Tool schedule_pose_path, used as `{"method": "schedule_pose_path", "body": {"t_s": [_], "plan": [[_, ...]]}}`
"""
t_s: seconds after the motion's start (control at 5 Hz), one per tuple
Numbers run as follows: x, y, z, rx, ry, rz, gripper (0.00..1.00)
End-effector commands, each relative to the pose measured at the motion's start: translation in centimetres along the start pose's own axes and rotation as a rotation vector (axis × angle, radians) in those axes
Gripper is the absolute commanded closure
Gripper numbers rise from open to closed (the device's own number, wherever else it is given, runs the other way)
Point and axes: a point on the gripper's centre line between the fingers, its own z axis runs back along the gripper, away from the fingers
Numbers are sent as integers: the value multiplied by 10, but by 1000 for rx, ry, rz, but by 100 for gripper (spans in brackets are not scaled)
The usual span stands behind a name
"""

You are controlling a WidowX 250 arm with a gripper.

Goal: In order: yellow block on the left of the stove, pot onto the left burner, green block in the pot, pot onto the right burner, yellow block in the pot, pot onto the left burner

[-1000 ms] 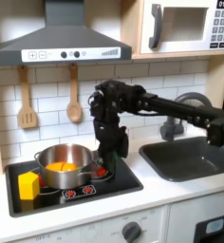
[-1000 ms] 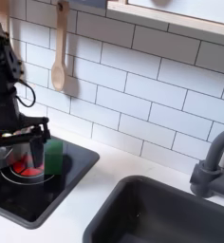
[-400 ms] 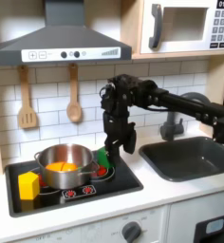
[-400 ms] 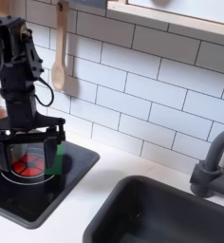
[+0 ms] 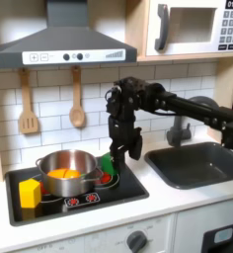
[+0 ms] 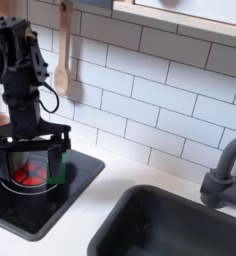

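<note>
Green block (image 5: 107, 165): in the first exterior view, upright on the stove (image 5: 138, 182), right of the pot (image 5: 67, 170); yellow block (image 5: 30, 192) at the stove's left. Gripper (image 5: 121, 152) stands over the green one, jaws spread, holding nothing. In the second exterior view, green block (image 6: 57, 165) sits against the right finger, long axis vertical. Risk, judged: off-centre closing could tip it.

Single black arm reaches in from the first exterior view's right, elbow raised, forearm and wrist turned straight down. Gripper (image 5: 119, 151) points downward, low; in the second exterior view the gripper (image 6: 32, 160) has its fingers (image 6: 60, 160) spread well apart.
</note>
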Motion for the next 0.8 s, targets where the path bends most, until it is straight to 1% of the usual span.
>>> {"method": "schedule_pose_path", "body": {"t_s": [0.0, 0.2, 0.4, 0.6], "plan": [[4, -1, -4, -2, -6, 19, 0], [8, -1, -1, 5, -26, 32, 0], [12, -4, -7, 4, -18, 48, 0], [17, -7, -13, 17, -15, 59, 0]]}}
